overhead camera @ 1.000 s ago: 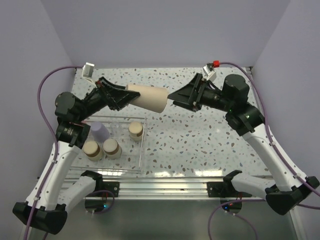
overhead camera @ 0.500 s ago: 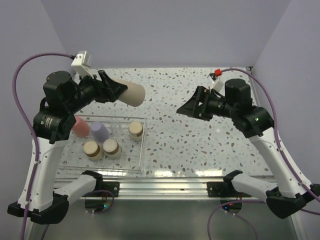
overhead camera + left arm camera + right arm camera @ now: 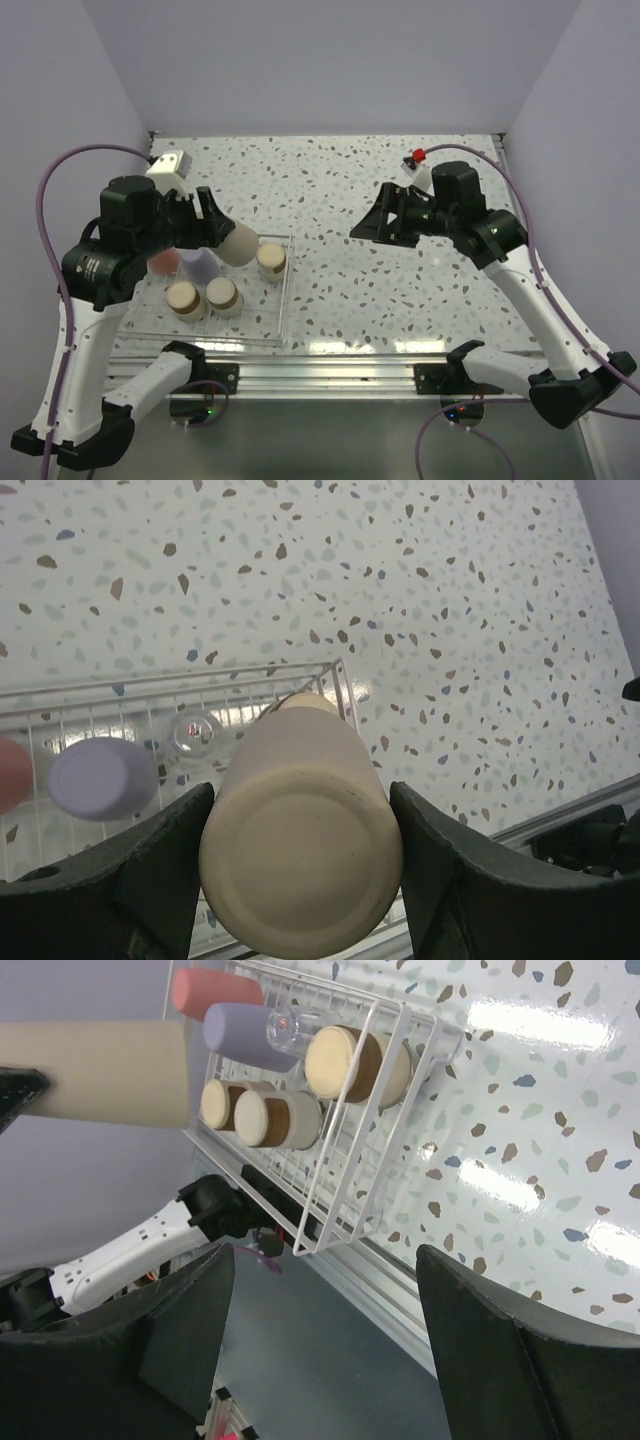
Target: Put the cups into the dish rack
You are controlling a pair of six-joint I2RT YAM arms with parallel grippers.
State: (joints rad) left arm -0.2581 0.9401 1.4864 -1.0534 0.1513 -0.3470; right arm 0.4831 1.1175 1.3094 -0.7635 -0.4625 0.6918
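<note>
My left gripper (image 3: 222, 235) is shut on a cream-beige cup (image 3: 238, 246) and holds it above the dish rack (image 3: 285, 300), over its back middle. In the left wrist view the cup's base (image 3: 300, 865) fills the gap between my fingers (image 3: 130, 880). In the rack stand a coral red cup (image 3: 163, 260), a lavender cup (image 3: 199, 264), a clear cup (image 3: 193, 731) and three tan-banded cups (image 3: 271, 261), (image 3: 223, 296), (image 3: 184, 299). My right gripper (image 3: 362, 228) is open and empty, over the table right of the rack.
The rack (image 3: 340, 1200) sits at the table's near left, beside the front metal rail (image 3: 330, 375). Speckled tabletop (image 3: 400, 290) lies right of it. Grey walls close in the back and both sides.
My left gripper has carried the cream-beige cup from mid-air at the back down and toward the rack. My right gripper let go of it and drew back to the right, open.
</note>
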